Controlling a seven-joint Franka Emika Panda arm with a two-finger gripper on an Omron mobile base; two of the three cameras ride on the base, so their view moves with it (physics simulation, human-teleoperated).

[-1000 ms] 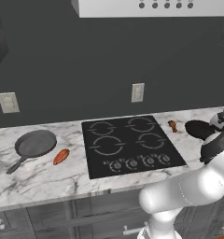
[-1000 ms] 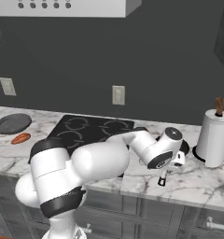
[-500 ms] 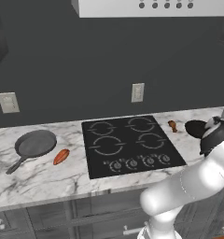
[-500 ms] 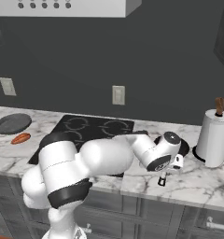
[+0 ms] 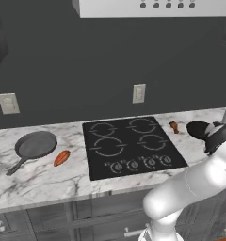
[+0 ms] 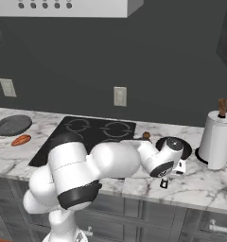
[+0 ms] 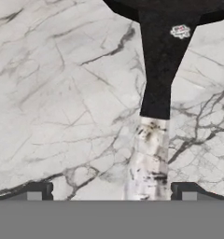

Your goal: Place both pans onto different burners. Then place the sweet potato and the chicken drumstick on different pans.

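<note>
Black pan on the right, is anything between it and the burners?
The drumstick lies on the counter between the black pan and the cooktop's right back corner. Toward the front burners only bare counter shows. The open gripper straddles the pan's handle.

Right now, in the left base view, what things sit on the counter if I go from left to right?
Grey pan → sweet potato → cooktop → chicken drumstick → black pan, with the robot's arm partly in front of it.
</note>
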